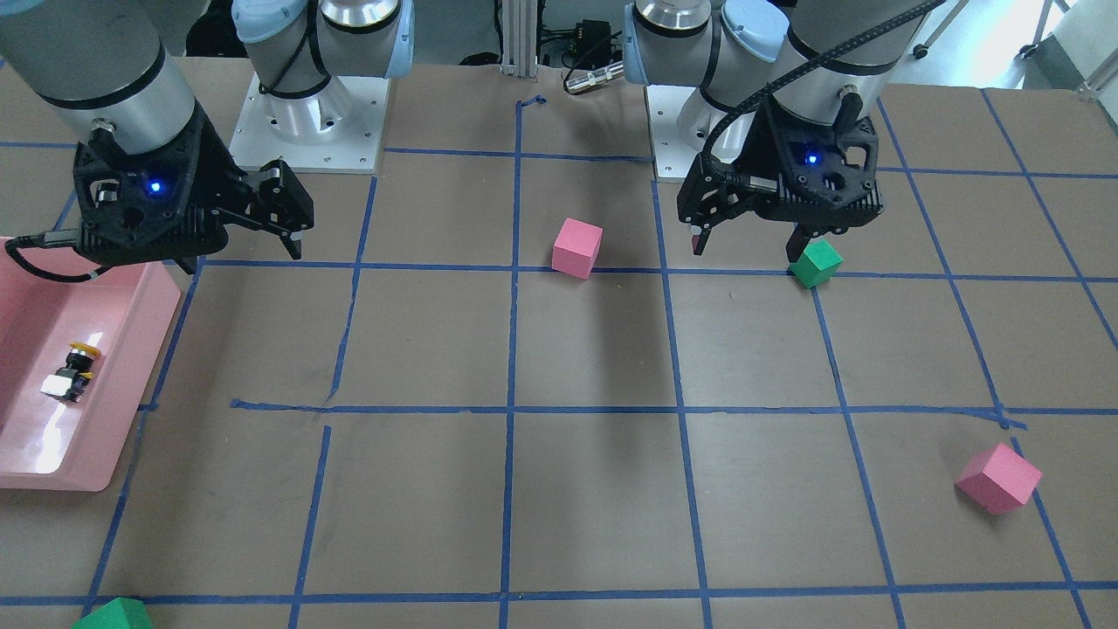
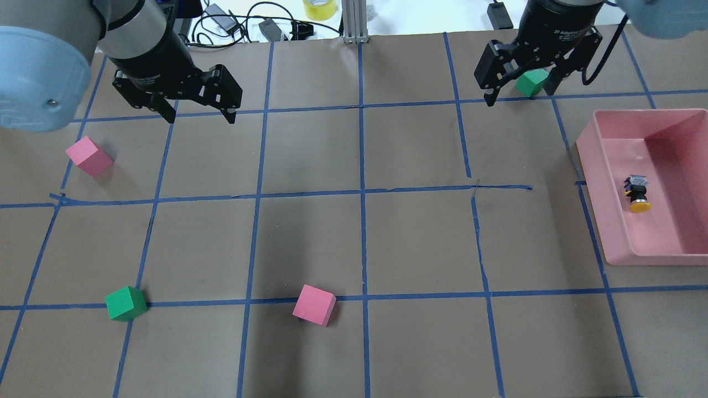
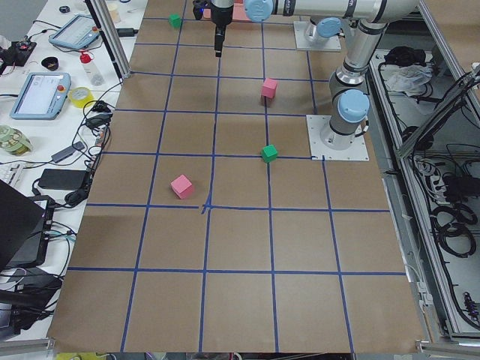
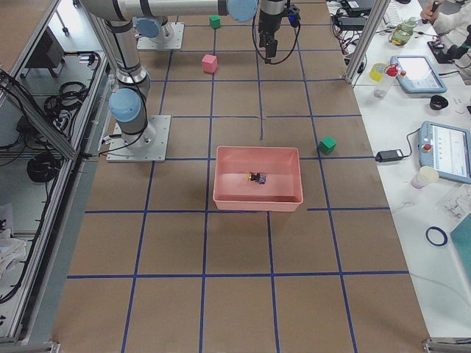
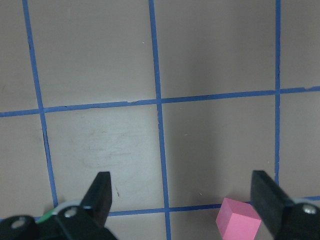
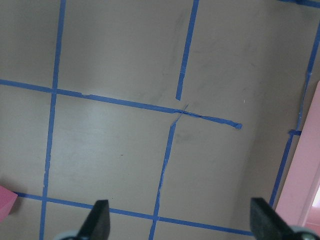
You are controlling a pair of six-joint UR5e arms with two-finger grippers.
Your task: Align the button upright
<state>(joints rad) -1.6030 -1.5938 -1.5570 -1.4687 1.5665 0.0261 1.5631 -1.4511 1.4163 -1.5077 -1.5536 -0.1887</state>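
**A:** What lies closest to the robot's base?

**B:** A small pink foam cube (image 2: 314, 305) and a small green foam cube (image 2: 126, 303). Both are on the brown paper-covered bench (image 2: 420, 243), which is gridded with blue tape. They sit back toward the base from the left gripper (image 2: 201, 119), well apart from it.

**A:** And that gripper itself?

**B:** It hangs above the bench with its jaws spread wide and nothing between them.

**A:** Farther out?

**B:** A shallow pink plastic tray (image 2: 596, 188) sits off the outer side of the right gripper (image 2: 520, 95). On the tray's floor lies the tiny push-button switch (image 2: 638, 194), with a round yellow cap, black cylindrical body and whitish-grey block at its foot. It is on its side, not upright. The cap points toward the base and the block away from it.

**A:** Does the right gripper touch it?

**B:** No. It hovers clear of the tray, jaws released and empty. Its wrist view catches the tray's edge along the right side.

**A:** Anything else at that depth?

**B:** A second pink foam cube (image 2: 88, 156), off the left gripper's outer side and apart from it.

**A:** And farthest?

**B:** A second green foam cube (image 2: 531, 83), on the bench beyond the right gripper, away from the base. From overhead it shows in the gap between the jaws, but the front-facing view shows it well apart from the gripper.
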